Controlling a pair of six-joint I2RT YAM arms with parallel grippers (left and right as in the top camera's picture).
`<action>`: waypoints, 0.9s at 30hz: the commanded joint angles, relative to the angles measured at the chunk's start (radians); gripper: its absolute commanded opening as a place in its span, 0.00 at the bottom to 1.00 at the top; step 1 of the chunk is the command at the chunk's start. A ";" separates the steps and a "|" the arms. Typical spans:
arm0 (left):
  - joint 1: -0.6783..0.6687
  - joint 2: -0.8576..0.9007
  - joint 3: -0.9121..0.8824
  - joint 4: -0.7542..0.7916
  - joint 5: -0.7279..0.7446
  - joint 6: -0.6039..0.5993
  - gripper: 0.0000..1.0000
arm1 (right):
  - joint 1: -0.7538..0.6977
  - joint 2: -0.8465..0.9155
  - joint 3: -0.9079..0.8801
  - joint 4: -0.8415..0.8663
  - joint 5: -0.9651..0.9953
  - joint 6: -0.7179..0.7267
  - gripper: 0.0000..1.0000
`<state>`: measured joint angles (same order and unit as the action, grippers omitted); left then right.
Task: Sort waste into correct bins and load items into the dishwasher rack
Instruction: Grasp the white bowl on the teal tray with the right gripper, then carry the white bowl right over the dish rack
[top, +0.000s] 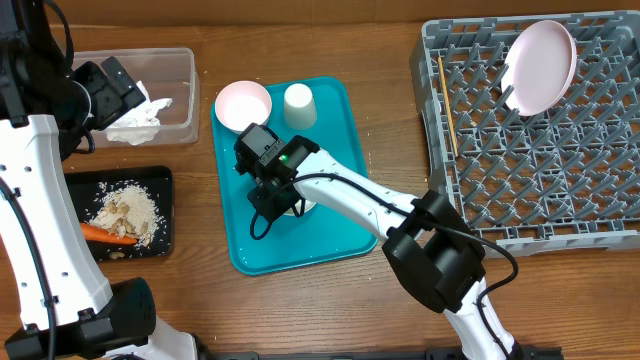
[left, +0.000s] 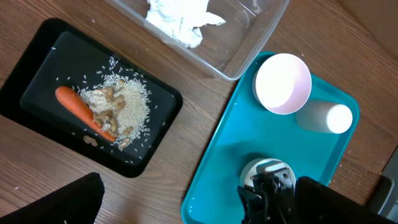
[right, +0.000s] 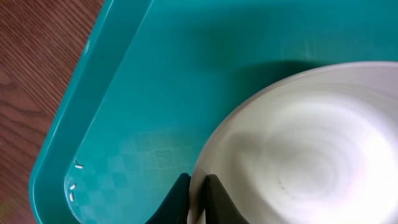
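My right gripper (right: 198, 196) is shut on the rim of a small white bowl (right: 311, 143) on the teal tray (right: 155, 74). Overhead, the right gripper (top: 275, 195) hides most of this bowl (top: 301, 207). A pinkish bowl (top: 243, 105) and a white cup (top: 299, 104) stand at the tray's far end. The pink plate (top: 541, 66) and a chopstick (top: 447, 105) are in the grey rack (top: 560, 170). My left gripper (top: 118, 85) hovers open and empty over the clear tub (top: 180, 70), which holds tissue (top: 140, 115). The black tray (top: 160, 180) holds rice (top: 128, 210) and the carrot (top: 105, 235). The fork and red wrapper are out of view.
The left wrist view shows the black tray (left: 37, 56) with carrot (left: 78, 107), the tub (left: 249, 43), the pinkish bowl (left: 283, 83) and cup (left: 329, 117), with the wide-open left gripper (left: 199, 211) at the bottom edge. A few rice grains (right: 73, 186) lie in the teal tray's corner.
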<state>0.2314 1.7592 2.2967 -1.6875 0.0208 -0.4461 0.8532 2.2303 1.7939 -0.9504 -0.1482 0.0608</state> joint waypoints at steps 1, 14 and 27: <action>0.004 0.000 0.000 -0.002 -0.010 -0.011 1.00 | -0.002 0.002 0.037 -0.010 -0.010 0.043 0.04; 0.004 0.000 0.000 -0.002 -0.010 -0.011 1.00 | -0.373 -0.292 0.224 -0.145 -0.295 0.101 0.04; 0.004 0.000 0.000 -0.002 -0.010 -0.011 1.00 | -0.992 -0.378 0.223 -0.191 -0.759 0.036 0.04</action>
<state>0.2314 1.7592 2.2967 -1.6875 0.0208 -0.4461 -0.0483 1.8717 2.0010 -1.1439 -0.7181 0.1360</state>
